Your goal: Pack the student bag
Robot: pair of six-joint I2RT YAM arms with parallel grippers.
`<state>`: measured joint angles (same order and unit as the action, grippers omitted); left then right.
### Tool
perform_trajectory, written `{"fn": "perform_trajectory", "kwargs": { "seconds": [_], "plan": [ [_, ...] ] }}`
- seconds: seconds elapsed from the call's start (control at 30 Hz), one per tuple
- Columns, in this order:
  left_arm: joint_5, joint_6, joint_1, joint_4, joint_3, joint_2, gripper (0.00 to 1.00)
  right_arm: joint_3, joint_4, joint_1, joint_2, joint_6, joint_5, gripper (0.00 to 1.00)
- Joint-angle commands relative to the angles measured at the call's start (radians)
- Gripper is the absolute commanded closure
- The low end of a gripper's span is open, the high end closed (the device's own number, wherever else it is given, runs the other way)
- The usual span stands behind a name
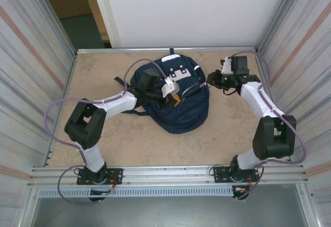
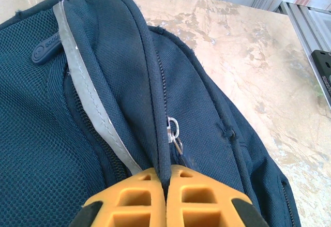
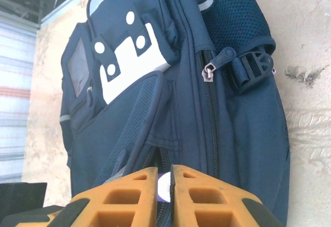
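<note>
Grips student bag (image 2: 103,108) seam in clenched left pincer (image 2: 166,178), nears its edge with parted right pincer (image 3: 164,178). Leaves bare worktop (image 2: 248,56) rightward.

A beige mottled tabletop (image 1: 129,139) lies between ribbed grey metal walls (image 1: 31,56) left and right. A plain white panel (image 1: 191,10) closes the far side.

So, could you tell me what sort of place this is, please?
Likely an enclosed robot test cell: a beige mottled tabletop, ribbed metal side walls, and an aluminium mounting rail at the near edge.
</note>
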<state>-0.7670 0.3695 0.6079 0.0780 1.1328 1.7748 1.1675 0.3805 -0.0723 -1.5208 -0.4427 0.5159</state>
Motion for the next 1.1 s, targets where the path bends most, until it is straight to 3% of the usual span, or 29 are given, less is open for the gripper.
{"fn": "perform_trajectory", "kwargs": {
  "seconds": [0.0,0.23,0.3,0.4,0.53,0.7,0.93,1.07],
  "plan": [
    [-0.097,0.032,0.006,0.079,0.012,-0.071,1.00,0.017,-0.022,-0.003,-0.018,-0.012,0.079,0.91],
    [-0.085,0.025,0.007,0.105,-0.018,-0.083,1.00,-0.161,-0.273,-0.123,0.028,-0.380,0.094,0.91],
    [-0.086,0.028,0.006,0.110,-0.028,-0.087,1.00,-0.179,-0.322,-0.157,0.046,-0.419,0.074,0.91],
    [-0.087,0.035,0.007,0.100,-0.022,-0.086,1.00,-0.153,-0.244,-0.132,0.092,-0.381,0.042,0.85],
    [-0.091,0.033,0.006,0.102,-0.029,-0.097,1.00,-0.114,-0.098,-0.014,0.143,-0.276,0.068,0.81],
    [-0.090,0.032,0.006,0.105,-0.029,-0.095,1.00,-0.127,-0.052,0.072,0.119,-0.208,0.066,0.80],
    [-0.094,0.036,0.006,0.099,-0.022,-0.091,1.00,-0.087,-0.092,-0.038,-0.002,-0.205,0.043,0.82],
    [-0.096,0.031,0.006,0.100,-0.021,-0.089,1.00,-0.053,-0.086,-0.104,-0.066,-0.223,0.066,0.91]
  ]
}}
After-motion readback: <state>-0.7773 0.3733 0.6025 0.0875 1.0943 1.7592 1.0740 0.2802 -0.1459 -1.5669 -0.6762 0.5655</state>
